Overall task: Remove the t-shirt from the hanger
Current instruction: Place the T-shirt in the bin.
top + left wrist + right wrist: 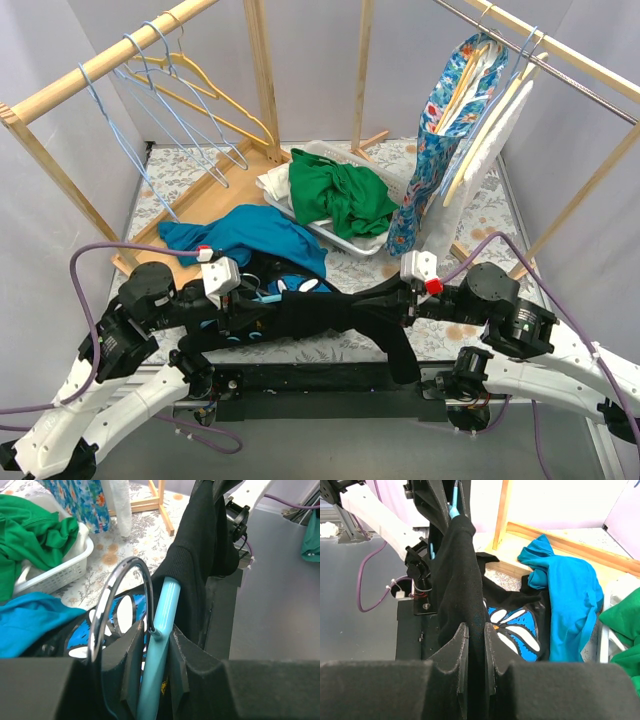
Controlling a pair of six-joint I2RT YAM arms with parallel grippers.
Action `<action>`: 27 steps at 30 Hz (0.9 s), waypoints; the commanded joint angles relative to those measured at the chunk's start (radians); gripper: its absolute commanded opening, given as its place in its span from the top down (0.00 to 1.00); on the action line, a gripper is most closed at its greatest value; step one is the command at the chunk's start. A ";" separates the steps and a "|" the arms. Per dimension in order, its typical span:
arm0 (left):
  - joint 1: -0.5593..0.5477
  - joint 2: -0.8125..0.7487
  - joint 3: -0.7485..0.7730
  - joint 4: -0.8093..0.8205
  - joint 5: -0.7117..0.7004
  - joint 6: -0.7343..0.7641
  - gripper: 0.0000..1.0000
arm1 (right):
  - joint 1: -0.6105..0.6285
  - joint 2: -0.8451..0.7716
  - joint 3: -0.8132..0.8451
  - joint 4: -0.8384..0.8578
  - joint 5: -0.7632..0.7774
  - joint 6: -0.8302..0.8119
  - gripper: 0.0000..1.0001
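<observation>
1. our left pincer (pixel 156 634) is pressed onto the light blue hanger (pixel 164 605), just below its metal hook (pixel 122 577). the bar looks smooth, so a hard pull could make it slide or twist in our grip.
2. our right pincer (pixel 475 632) pinches a fold of the black t-shirt (pixel 455 565), which hangs stretched between our two arms at the near edge of the table (pixel 470 230). the bite looks thin, and we judge the cloth could slip free under tension.
3. the ribbed collar hugs the hanger bar. pulling straight apart may only stretch it, so we think one shoulder needs working off first.
4. the shirt's printed part lies against the teal garment (pixel 250 232), and dragging could carry that along.
5. loose cloth droops over the black base plate (pixel 300 385) and might snag there.
</observation>
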 commanded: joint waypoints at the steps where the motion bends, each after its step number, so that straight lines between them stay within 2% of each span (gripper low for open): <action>1: 0.012 -0.016 0.049 0.006 -0.154 -0.008 1.00 | 0.011 0.024 0.051 0.134 0.022 0.026 0.99; 2: 0.012 -0.018 0.051 0.003 -0.187 -0.007 1.00 | 0.011 0.030 0.052 0.133 0.039 0.029 0.98; 3: 0.012 -0.018 0.057 -0.008 -0.210 -0.004 1.00 | 0.011 0.038 0.057 0.128 0.082 0.029 0.90; 4: 0.012 -0.021 0.069 -0.012 -0.236 -0.002 1.00 | 0.011 0.055 0.060 0.122 0.102 0.034 0.74; 6: 0.012 -0.029 0.078 -0.014 -0.365 0.001 1.00 | 0.011 0.076 0.075 0.105 0.166 0.036 0.60; 8: 0.012 -0.047 0.083 -0.006 -0.468 0.007 1.00 | 0.011 0.113 0.094 0.087 0.222 0.040 0.47; 9: 0.012 -0.053 0.084 0.003 -0.567 0.010 1.00 | 0.011 0.122 0.098 0.079 0.304 0.040 0.44; 10: 0.012 -0.061 0.087 0.008 -0.606 0.012 1.00 | 0.009 0.143 0.103 0.077 0.332 0.040 0.39; 18: 0.012 -0.122 0.146 0.060 -0.948 0.006 1.00 | 0.011 0.187 0.118 0.161 0.638 0.042 0.33; 21: 0.012 -0.131 0.192 0.080 -1.071 0.022 1.00 | 0.011 0.208 0.118 0.185 0.688 0.042 0.32; 27: 0.012 -0.109 0.351 0.042 -1.077 0.082 1.00 | 0.011 0.373 0.152 0.203 0.676 0.042 0.33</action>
